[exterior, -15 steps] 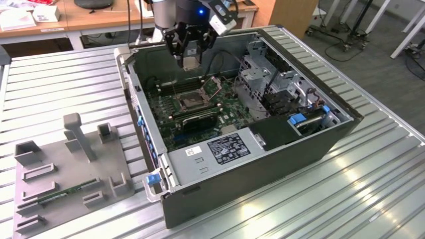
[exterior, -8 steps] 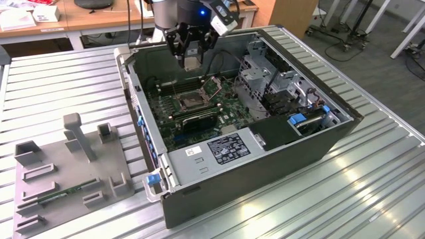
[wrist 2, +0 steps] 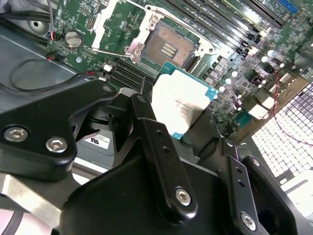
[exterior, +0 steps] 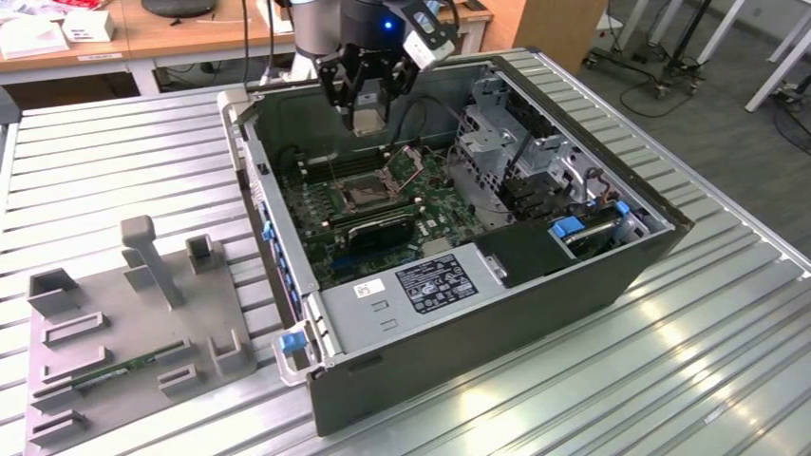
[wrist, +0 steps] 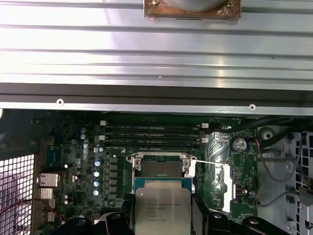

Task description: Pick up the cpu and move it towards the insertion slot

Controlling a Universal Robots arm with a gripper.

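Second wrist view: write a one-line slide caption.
Gripper holds the cpu above the motherboard, just short of the open insertion slot.

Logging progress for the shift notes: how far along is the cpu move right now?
Pickup looks done: the pincer is shut on the cpu, held off the board in both wrist views. In hand: the carry, with the chip hanging above the open computer case in the exterior view. Left: the insertion slot sits bare just beyond the chip's edge, so the cpu is near it but not yet over it.
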